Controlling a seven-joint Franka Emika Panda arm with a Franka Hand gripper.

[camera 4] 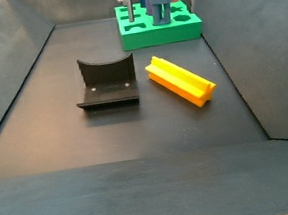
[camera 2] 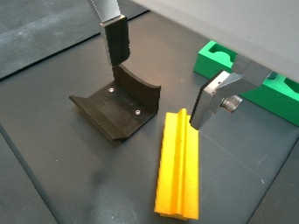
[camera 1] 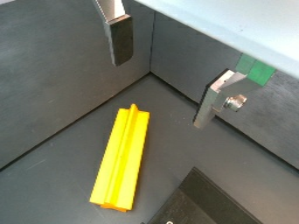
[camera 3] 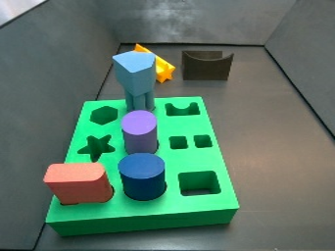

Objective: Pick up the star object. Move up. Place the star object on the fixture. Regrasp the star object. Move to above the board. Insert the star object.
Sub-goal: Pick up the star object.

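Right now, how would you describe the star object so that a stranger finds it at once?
Start at the green board at the far end; nearer stands the dark fixture. The star object lies flat on the floor beside it, under the open pincer. It is the only long orange-yellow ridged bar.

Star object point(camera 4: 181, 80): long orange-yellow prism with ridged, star-profile sides, lying flat on its side on the dark floor, untouched; seen lengthwise in both wrist views point(camera 1: 121, 157) point(camera 2: 177, 164).

Fixture point(camera 4: 105, 82): dark block with a curved U-shaped notch, standing on the floor just beside the star object, apart from it.

Board point(camera 3: 144, 164): bright green slab with shaped holes, several filled with pegs; star hole point(camera 3: 94, 147) empty.

Gripper point(camera 2: 163, 72): jaws spread, above the floor, empty.
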